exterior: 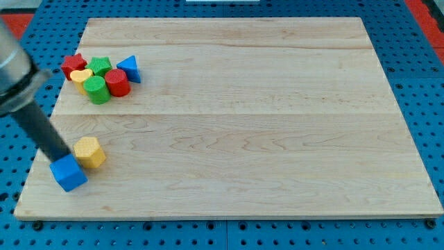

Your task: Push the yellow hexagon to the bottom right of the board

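Observation:
The yellow hexagon [90, 152] lies on the wooden board [243, 125] near its left edge, low in the view. A blue cube [69, 172] sits just below and to the left of it, touching or nearly touching. My dark rod comes in from the view's upper left, and my tip [61, 157] ends at the blue cube's upper edge, just left of the yellow hexagon. The tip's very end is partly hidden behind the cube.
A tight cluster sits at the board's upper left: a red star-like block [73, 64], a yellow heart [81, 76], a green block [100, 65], a green cylinder [98, 90], a red cylinder [117, 82] and a blue triangle [130, 68].

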You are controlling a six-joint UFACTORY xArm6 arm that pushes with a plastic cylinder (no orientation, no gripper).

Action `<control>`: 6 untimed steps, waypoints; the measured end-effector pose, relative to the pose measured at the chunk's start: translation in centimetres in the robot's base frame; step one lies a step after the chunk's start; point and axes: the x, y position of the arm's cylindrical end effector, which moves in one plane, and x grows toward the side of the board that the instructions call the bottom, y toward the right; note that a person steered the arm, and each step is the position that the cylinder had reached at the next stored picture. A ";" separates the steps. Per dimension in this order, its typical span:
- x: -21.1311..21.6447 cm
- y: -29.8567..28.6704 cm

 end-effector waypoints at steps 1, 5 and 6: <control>-2.4 3.1; -0.4 12.4; 0.5 24.9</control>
